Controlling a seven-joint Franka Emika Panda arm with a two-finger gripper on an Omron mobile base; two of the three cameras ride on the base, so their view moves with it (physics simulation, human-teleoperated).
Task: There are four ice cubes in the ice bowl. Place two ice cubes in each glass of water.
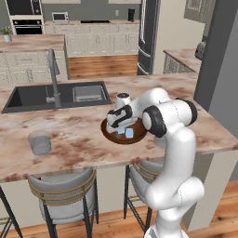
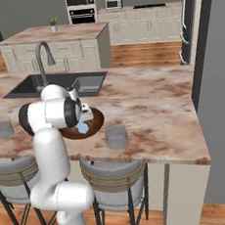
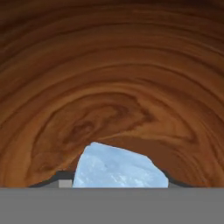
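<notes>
1. Right now my arm reaches out over the marbled counter [image 1: 74, 139], a long slab with the dark sink [image 1: 56, 96] set into its far part, beyond the ice bowl.
2. The ice bowl [image 1: 122, 137] is a wide brown wooden dish resting on the counter near its front edge; my hand view looks straight down at its grained floor [image 3: 109, 87].
3. One glass of water [image 1: 40, 142] stands well to the left of the bowl, apart from it.
4. The other glass of water [image 2: 116, 137] stands just right of the bowl, near the counter's front edge.
5. My gripper [image 1: 116, 124] hangs low inside the bowl, pointing down at its floor.
6. Pale-blue ice cubes [image 1: 128, 133] lie in the bowl beside my hand (I cannot count them all from these angles).
7. One ice cube [image 3: 119, 168] sits right at my fingertips in the hand view; whether my jaws are clamped on it or merely straddling it, I cannot tell.
</notes>
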